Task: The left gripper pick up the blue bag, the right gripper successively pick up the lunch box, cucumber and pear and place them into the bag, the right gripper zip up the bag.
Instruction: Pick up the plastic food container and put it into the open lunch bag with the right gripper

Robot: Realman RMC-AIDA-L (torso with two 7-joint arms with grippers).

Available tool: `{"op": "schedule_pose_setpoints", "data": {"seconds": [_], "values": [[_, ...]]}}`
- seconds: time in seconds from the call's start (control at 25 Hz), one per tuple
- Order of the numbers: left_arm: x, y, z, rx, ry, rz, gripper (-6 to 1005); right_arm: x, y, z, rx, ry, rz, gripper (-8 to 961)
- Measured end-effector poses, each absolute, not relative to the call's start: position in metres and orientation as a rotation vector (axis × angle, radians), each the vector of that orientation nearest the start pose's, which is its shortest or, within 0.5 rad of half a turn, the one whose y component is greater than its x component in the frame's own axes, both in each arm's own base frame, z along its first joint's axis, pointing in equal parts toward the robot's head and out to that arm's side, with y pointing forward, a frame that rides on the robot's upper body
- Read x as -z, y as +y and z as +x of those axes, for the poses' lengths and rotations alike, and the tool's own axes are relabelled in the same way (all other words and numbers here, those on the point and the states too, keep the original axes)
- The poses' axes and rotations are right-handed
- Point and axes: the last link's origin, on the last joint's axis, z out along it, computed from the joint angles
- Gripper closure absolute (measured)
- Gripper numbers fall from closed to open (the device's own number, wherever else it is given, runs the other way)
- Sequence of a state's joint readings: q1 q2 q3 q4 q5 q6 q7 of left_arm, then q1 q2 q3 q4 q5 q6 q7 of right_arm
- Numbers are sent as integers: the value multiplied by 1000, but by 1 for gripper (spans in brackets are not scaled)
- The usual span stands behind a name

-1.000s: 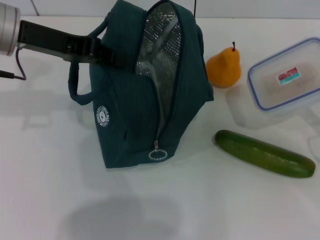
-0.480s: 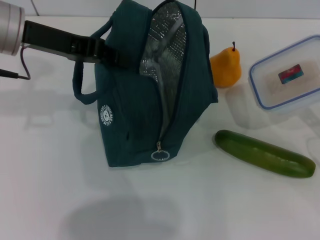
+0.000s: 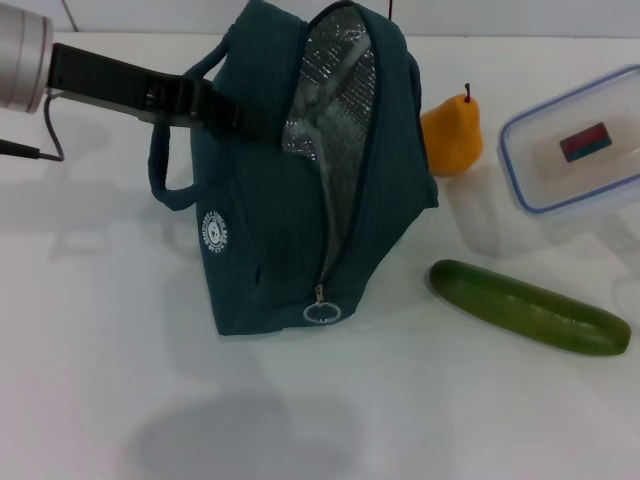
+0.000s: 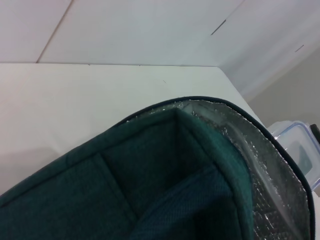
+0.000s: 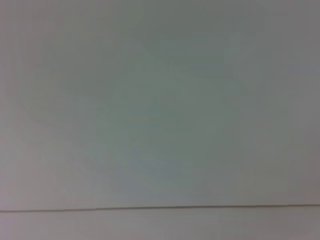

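Observation:
The blue bag (image 3: 265,230) stands upright on the white table, its zip open and the silver foil lining (image 3: 335,110) showing. My left gripper (image 3: 222,110) is shut on the bag's upper left edge beside a handle (image 3: 165,170). The ring zip pull (image 3: 320,312) hangs low on the front. The orange pear (image 3: 452,135) stands just right of the bag. The cucumber (image 3: 530,307) lies in front of the pear. The lunch box (image 3: 580,150) hovers tilted at the right edge, above its shadow. My right gripper does not show. The left wrist view shows the bag (image 4: 150,185) and the lunch box (image 4: 295,150).
White table (image 3: 100,330) spreads in front of and left of the bag. A thin cable (image 3: 45,150) loops from the left arm at the far left. The right wrist view shows only a plain pale surface.
The lunch box has risen and shifted up and right, tilting more. The bag and my left gripper have shifted a little to the right.

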State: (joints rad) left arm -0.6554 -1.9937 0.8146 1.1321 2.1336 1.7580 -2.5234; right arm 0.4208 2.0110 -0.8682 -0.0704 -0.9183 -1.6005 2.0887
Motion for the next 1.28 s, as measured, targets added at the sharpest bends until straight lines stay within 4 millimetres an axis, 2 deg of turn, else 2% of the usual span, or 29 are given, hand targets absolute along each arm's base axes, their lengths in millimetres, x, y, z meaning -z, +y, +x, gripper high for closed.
{"op": "schedule_pose_setpoints", "data": {"seconds": [0.44,0.76,1.04,1.28], "values": [[-73,372,-174,385,-1455,-2659,953,-38,303,290,-2240,1844,-1293,857],[-71,374,-172,380,-1452,-2670,954,-41,316,265,-2365,1804,-1357,857],[-68,376,-165,368,-1416,-2701,955,-44,349,210,-2483,1719,-1573,858],[-65,377,-161,365,-1386,-2726,954,-39,378,165,-2473,1694,-1721,856]]}}
